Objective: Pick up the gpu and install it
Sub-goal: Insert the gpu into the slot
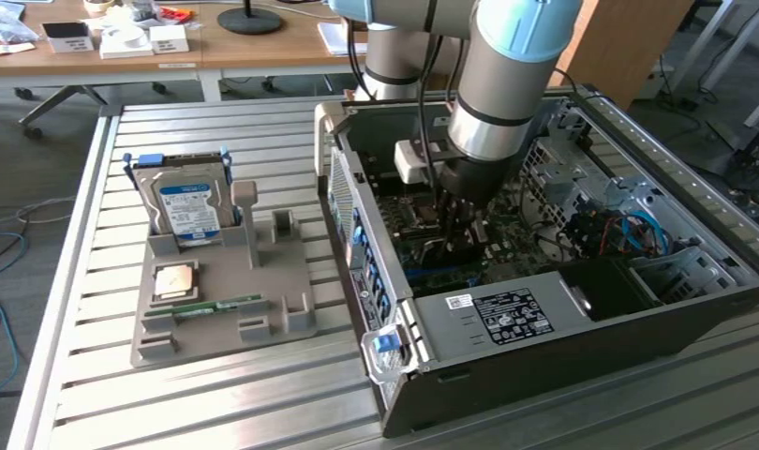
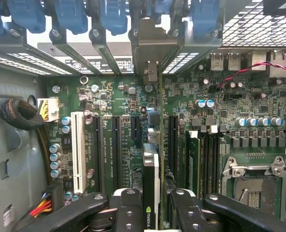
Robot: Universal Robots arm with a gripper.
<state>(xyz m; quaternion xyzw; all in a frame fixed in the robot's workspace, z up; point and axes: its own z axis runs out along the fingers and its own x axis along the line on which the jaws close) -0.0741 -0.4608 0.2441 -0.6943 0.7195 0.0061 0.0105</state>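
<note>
On the slatted metal table (image 1: 204, 403), inside the open computer case (image 1: 543, 375), my gripper (image 2: 155, 212) is clamped on the gpu (image 2: 151, 164), held edge-on over the motherboard (image 2: 123, 96) with its bracket (image 2: 150, 48) at the rear wall, so I judge pickup done and seating not yet confirmed.

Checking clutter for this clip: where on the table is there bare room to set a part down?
Bare slats between the gray tray and the table's near edge, and beyond the hard drive. The computer case is crowded, with the arm inside.
</note>
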